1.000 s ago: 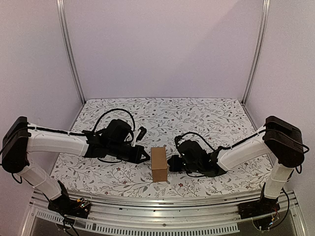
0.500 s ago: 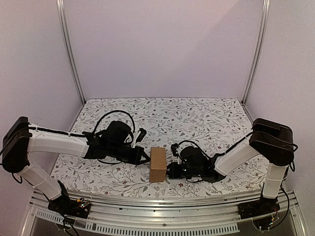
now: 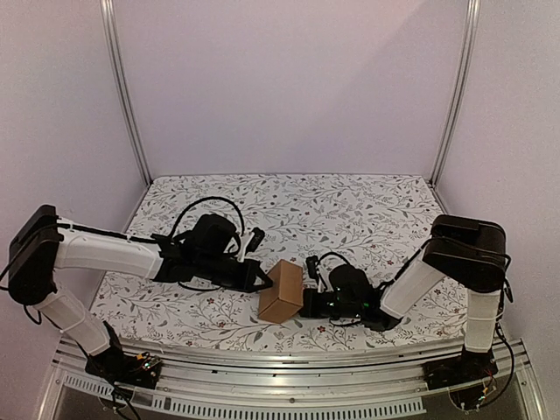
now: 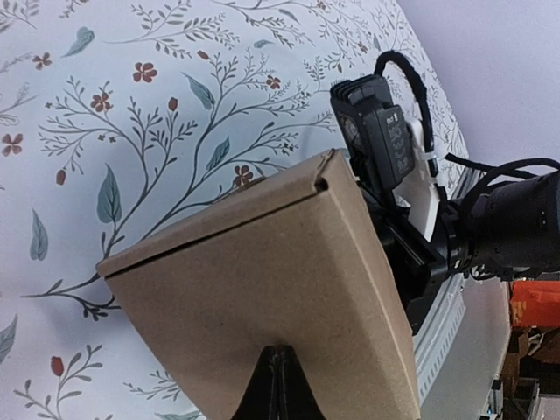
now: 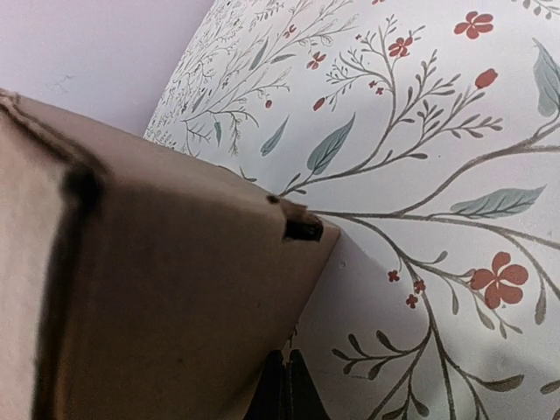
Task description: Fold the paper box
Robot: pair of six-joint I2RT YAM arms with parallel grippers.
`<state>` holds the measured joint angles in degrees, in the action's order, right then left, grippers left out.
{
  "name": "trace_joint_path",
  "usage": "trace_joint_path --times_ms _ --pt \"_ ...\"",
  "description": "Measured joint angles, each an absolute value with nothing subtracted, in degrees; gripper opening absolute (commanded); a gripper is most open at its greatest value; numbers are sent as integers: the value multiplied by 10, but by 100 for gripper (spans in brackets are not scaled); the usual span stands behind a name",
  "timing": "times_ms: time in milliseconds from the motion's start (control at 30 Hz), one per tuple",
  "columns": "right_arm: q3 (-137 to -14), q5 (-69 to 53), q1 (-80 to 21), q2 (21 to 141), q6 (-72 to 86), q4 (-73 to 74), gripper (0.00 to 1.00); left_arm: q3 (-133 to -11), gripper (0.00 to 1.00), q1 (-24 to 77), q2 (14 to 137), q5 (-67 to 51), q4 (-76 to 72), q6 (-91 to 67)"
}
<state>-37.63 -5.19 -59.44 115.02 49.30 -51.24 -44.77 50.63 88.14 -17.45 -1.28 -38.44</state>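
Looking in from the near edge, the metal rail [image 3: 289, 357] carries both bases, and each arm is folded low over the worktop [image 3: 289, 206] with its floral cover. Just past the rail, in the near middle, sits the paper box [image 3: 282, 293], brown, closed up and canted, its top leaning toward the right.

The left pincer [image 3: 261, 278] has its fingers pressed together into one point, and the tip is against the box's upper left face. The left wrist view shows that black point meeting the cardboard from below.

On the other side, the right pincer [image 3: 305, 302] is also squeezed tight on nothing, its tip low at the box's right side. In its own wrist view the joined tips lie under a box corner with a small notch, but whether they touch it I can't tell.

Behind the box, seen from the left wrist, the right arm's camera [image 4: 381, 144] looms close. Farther back, the patterned cloth runs on to the pale back wall [image 3: 289, 87].
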Motion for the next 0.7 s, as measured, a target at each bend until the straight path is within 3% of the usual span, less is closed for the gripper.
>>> trace_joint_path --times_ms 333,700 --pt "-324 -12 -566 1140 486 -574 0 -480 0 510 906 -176 -13 -387" --pt "-259 46 -542 1072 467 -517 0 -515 0 512 924 -159 25 -377"
